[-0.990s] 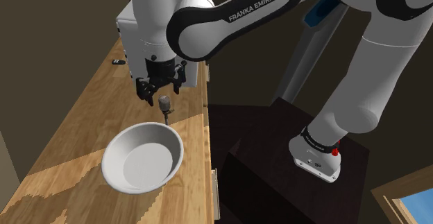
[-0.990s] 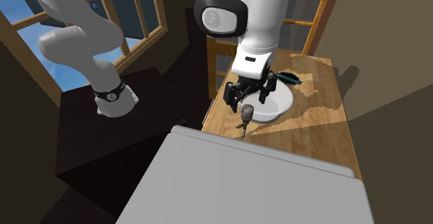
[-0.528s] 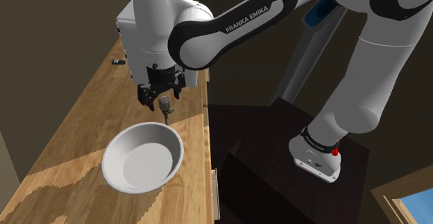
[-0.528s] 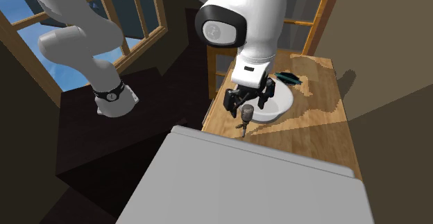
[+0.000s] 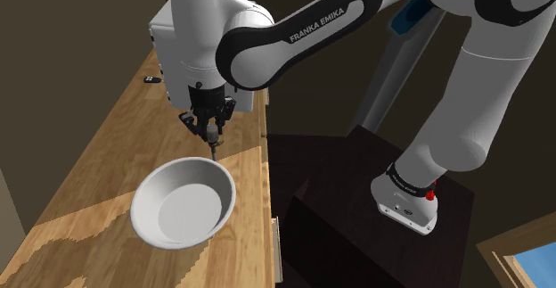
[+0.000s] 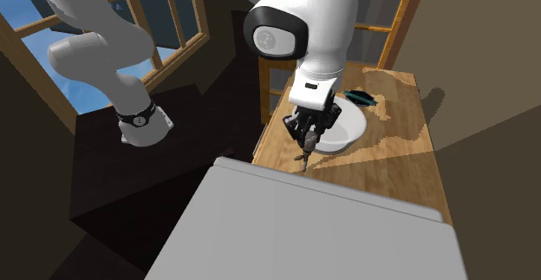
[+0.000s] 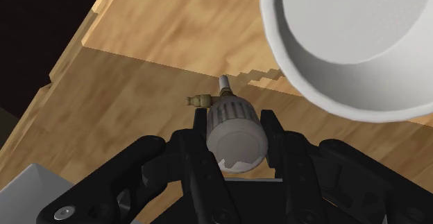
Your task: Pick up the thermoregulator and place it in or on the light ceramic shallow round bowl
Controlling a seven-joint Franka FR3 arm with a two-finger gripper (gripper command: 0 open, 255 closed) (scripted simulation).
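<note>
The pincer (image 7: 236,131) is closed on the thermoregulator (image 7: 234,138): in the wrist view its two black fingers press on either side of the pale ribbed knob, with no gap visible.

The thermoregulator stands upright just outside the bowl (image 5: 200,197), close to the rim on the side that faces the arm. Its long axis runs nearly straight down, in line with the fingers. The knob is on top, and the thin brassy stem points down at the table (image 5: 98,170) (whether the tip touches the wood I cannot tell).

The coming move turns on which way the bowl lies from the pincer. The bowl is right beside the held piece and a little lower than the fingers, and the near part of its rim sits between the stem and the hollow. My guess is that the stem would catch this rim if the arm slid sideways at its present height. So a short lift has to come first, then a small carry over the rim towards the bowl's middle (not far at all). Since the grip is high on the knob, the stem may swing a bit on the way.
</note>
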